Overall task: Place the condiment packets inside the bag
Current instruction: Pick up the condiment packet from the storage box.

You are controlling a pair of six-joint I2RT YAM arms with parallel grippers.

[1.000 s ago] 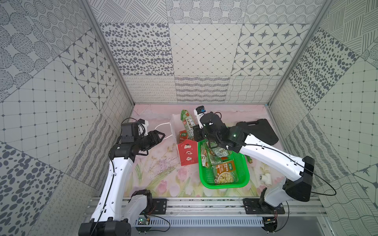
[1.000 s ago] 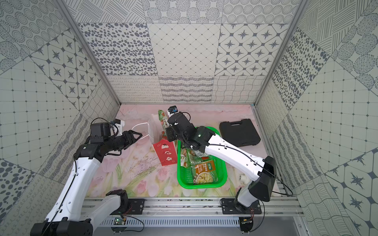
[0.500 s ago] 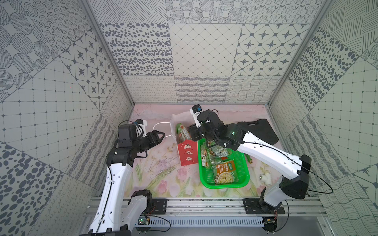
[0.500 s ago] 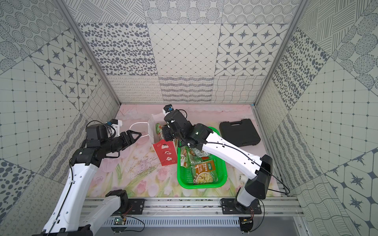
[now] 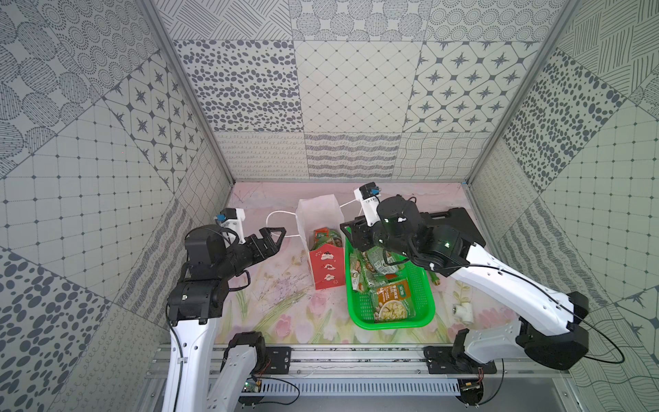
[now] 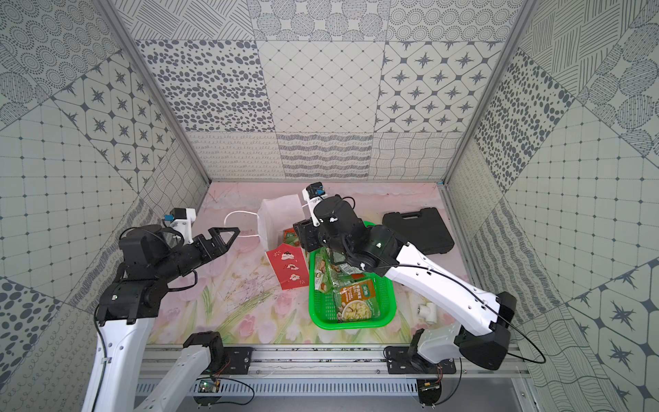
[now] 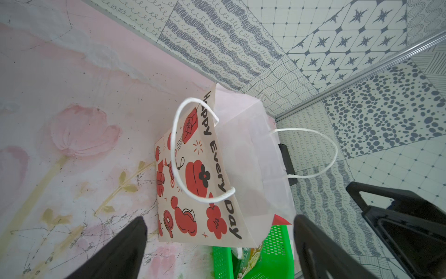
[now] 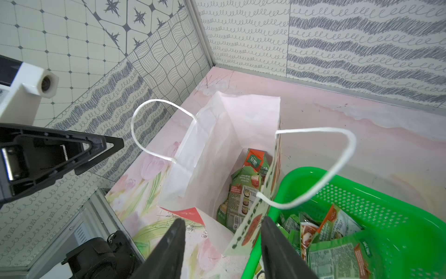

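Note:
The bag (image 5: 326, 265) stands upright in the middle of the mat, its mouth open; it also shows in another top view as the bag (image 6: 289, 267). Several green condiment packets (image 8: 246, 183) lie inside it. More condiment packets (image 5: 390, 303) fill the basket to its right. My right gripper (image 8: 222, 221) hovers open and empty above the bag's right rim. My left gripper (image 5: 276, 235) is wide open and empty, to the left of the bag (image 7: 205, 174), its tip beside the white cord handle (image 5: 281, 217).
A green mesh basket (image 5: 392, 323) touches the bag's right side. Behind my right arm lies a black case (image 5: 460, 224). A white pipe fitting (image 5: 463, 314) sits to the right of the basket. Patterned walls close in on three sides.
My right gripper has opened and the packet it held now lies in the bag. My left gripper has opened wider beside the bag's handle.

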